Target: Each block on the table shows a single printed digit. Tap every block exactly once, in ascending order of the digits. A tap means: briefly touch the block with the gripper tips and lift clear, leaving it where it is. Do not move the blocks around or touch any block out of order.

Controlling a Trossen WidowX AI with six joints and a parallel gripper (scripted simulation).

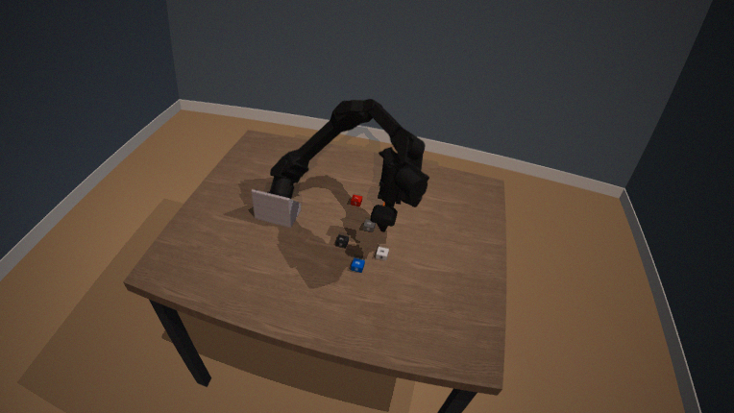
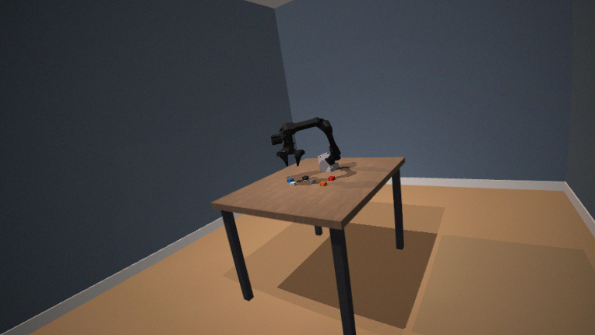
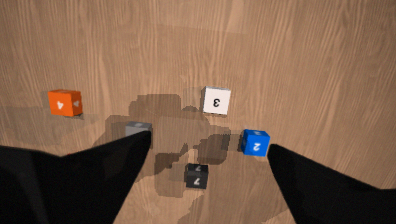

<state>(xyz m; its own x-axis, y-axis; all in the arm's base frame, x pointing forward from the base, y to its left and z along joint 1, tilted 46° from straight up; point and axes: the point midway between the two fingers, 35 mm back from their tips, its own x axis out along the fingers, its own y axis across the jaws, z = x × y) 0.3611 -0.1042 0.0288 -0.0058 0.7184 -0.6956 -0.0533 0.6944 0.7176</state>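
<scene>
Several small digit blocks lie close together on the wooden table (image 1: 421, 318) (image 2: 316, 203). The wrist view shows the orange block (image 3: 65, 102) marked 4, the white block (image 3: 216, 100) marked 3, the blue block (image 3: 255, 142) marked 2, the black block (image 3: 196, 175) marked 7, and a grey block (image 3: 137, 128) half hidden by my left finger. A red block (image 1: 356, 200) (image 2: 331, 178) lies nearer the arm's base, outside the wrist view. My gripper (image 1: 382, 220) (image 2: 291, 162) (image 3: 210, 143) is open and empty, hanging above the table between the grey and blue blocks.
The arm's base with its pale grey plate (image 1: 275, 207) (image 2: 326, 162) stands on the table behind the blocks. In the top view the white block (image 1: 381, 252), the blue block (image 1: 357, 264), the black block (image 1: 341, 240) and the grey block (image 1: 368, 225) lie below the gripper.
</scene>
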